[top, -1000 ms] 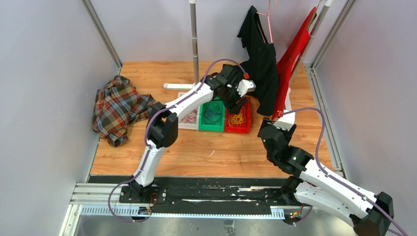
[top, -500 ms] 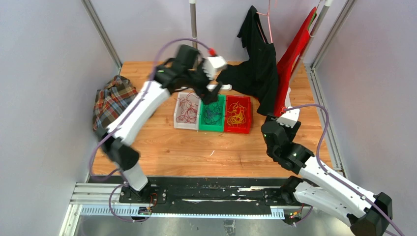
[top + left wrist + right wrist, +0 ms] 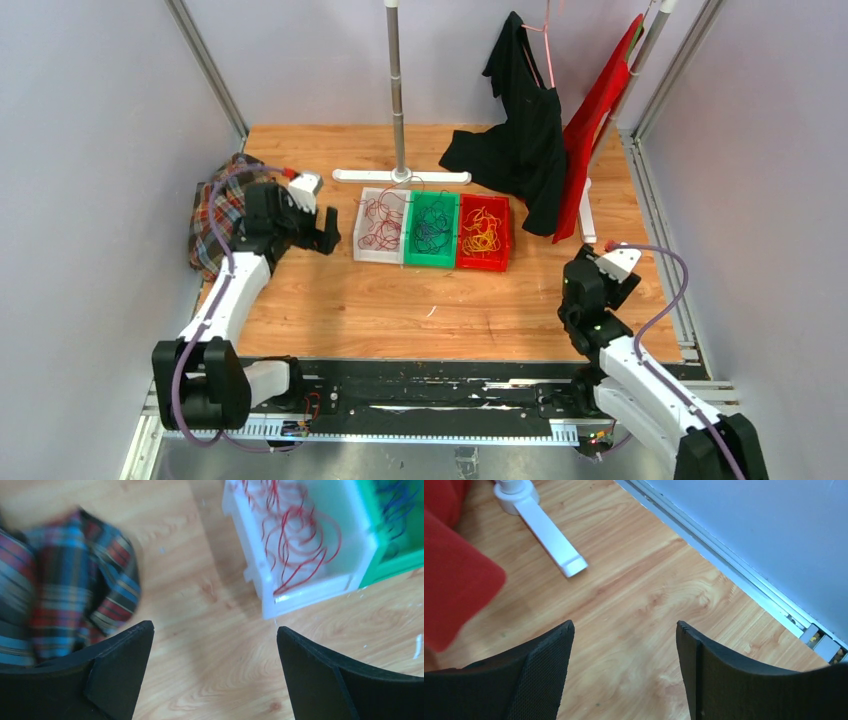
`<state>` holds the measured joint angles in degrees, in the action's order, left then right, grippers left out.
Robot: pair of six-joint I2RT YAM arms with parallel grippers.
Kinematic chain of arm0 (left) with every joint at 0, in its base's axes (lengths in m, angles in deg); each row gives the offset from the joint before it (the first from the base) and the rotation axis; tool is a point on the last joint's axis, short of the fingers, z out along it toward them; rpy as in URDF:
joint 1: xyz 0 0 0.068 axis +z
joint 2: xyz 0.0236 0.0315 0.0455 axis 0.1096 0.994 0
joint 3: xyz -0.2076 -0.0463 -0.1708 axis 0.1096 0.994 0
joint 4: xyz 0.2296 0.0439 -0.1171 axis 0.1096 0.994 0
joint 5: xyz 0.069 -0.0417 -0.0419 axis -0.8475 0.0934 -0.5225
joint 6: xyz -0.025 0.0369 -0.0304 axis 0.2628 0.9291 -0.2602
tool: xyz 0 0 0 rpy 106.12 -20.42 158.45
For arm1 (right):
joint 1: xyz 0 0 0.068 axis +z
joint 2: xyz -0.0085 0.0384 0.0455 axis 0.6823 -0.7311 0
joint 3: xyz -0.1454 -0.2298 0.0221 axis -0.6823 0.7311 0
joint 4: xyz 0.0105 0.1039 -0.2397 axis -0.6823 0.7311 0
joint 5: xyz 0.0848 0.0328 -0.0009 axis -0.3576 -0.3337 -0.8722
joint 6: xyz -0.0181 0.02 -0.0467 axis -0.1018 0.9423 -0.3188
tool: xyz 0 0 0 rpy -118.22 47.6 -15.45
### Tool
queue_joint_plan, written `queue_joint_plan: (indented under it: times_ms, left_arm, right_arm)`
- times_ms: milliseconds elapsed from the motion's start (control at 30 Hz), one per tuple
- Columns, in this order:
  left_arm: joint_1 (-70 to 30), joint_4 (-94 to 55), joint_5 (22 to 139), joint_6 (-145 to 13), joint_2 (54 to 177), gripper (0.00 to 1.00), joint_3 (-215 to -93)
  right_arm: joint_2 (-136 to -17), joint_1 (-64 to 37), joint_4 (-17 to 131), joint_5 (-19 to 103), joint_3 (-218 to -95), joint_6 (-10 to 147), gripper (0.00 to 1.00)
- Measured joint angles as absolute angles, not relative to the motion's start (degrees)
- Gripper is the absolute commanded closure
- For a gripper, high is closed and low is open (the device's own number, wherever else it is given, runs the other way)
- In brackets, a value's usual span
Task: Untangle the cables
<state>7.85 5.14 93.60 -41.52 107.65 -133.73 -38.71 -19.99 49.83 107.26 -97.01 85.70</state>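
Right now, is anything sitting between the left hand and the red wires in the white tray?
Nothing visible. Only bare table lies between the open left hand and the white tray; its low wall rims the red wires.

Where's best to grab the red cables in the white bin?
Pinch one of the big loops of the red cables from straight above: the walls of the white bin block a sideways approach, and the strands lie as loose open loops. The open left end effector is nearest.

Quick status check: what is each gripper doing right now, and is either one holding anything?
Left gripper: open, holding nothing.
Right gripper: open, holding nothing.
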Motion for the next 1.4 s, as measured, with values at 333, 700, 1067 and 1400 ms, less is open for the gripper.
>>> queue_joint_plan:
  times_ms: [333,700,1067,1400]
  left_arm:
    - [8.01,-29.09,91.22,-46.59,112.68,0.02,-108.64]
    - [7.88,-64.02,87.26,-48.79,116.74,0.02,-95.32]
    - [6.59,-76.45,84.62,-49.23,118.36,0.02,-91.17]
    - [6.59,-78.38,84.4,-49.49,118.56,0.02,-91.17]
  right_arm:
    - [-49.95,-33.9,23.55,98.71,-89.57,71.84,0.25]
    - [-68.24,-36.06,1.85,79.87,-88.42,62.18,0.24]
    - [-76.75,-36.78,-5.1,71.15,-91.96,57.53,0.22]
    - [-76.77,-36.91,-5.06,70.3,-91.96,57.51,0.22]
